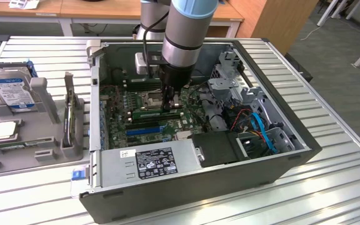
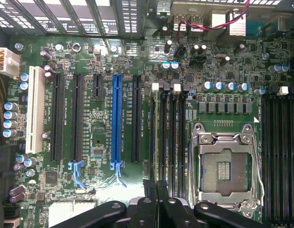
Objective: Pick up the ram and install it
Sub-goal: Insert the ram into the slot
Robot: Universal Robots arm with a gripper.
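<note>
The ram point(image 1: 152, 113) is a thin green stick standing on edge in a memory slot of the motherboard, inside the open computer case point(image 1: 292, 154). In the wrist view the ram point(image 2: 155, 133) runs edge-on from a white slot clip down to my fingertips. My gripper point(image 1: 172, 104) reaches straight down into the case beside the processor socket point(image 1: 150, 97). Its fingers point(image 2: 149, 190) are closed together on the ram's top edge, and the gripper point(image 2: 156, 187) is shut on it. Empty black memory slots point(image 2: 177, 137) lie between the ram and the silver socket frame point(image 2: 225, 166).
A grey parts tray point(image 1: 42, 154) sits at the exterior view's left with a hard drive point(image 1: 11, 89), a square processor point(image 1: 5, 130) and another green stick point(image 1: 20, 144). The power supply point(image 1: 148, 161), drive cage point(image 1: 227, 84) and blue cables point(image 1: 261, 129) crowd the case.
</note>
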